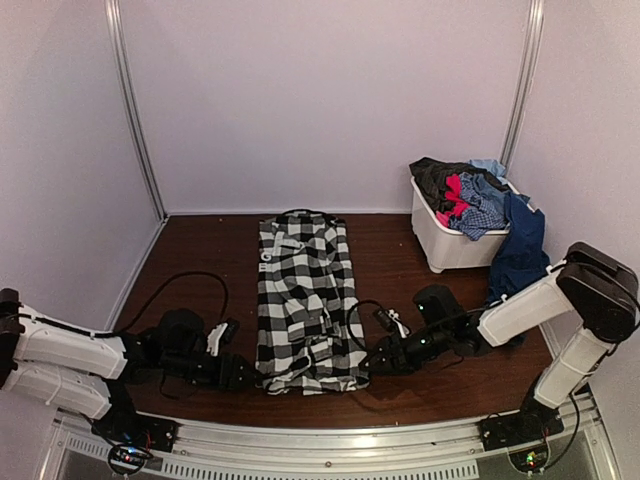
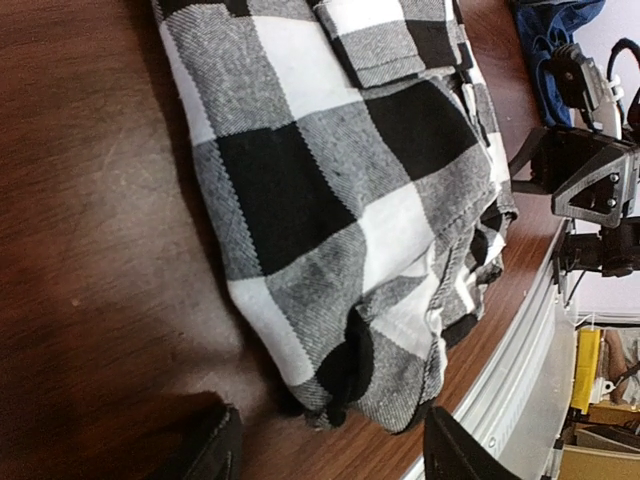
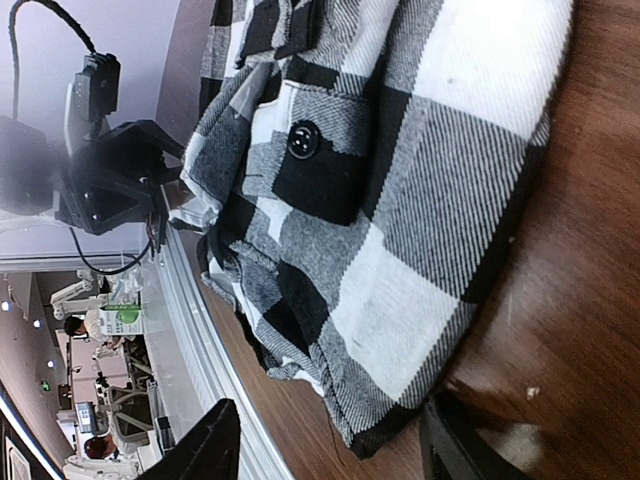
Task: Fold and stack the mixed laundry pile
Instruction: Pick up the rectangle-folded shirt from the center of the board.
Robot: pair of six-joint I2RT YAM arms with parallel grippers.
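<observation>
The black-and-white checked shirt lies flat and folded into a long strip in the middle of the table, collar at the far end. My left gripper is low at its near left corner, and my right gripper is at its near right corner. In the left wrist view the shirt's corner rests on the wood just ahead of the open left gripper, untouched. The right wrist view shows the same for the shirt and the open right gripper. The rest of the laundry pile sits in the bin.
A white plastic bin stands at the back right, heaped with red, plaid and dark garments. A long navy piece hangs over its right side down to the table. A metal rail runs along the near table edge.
</observation>
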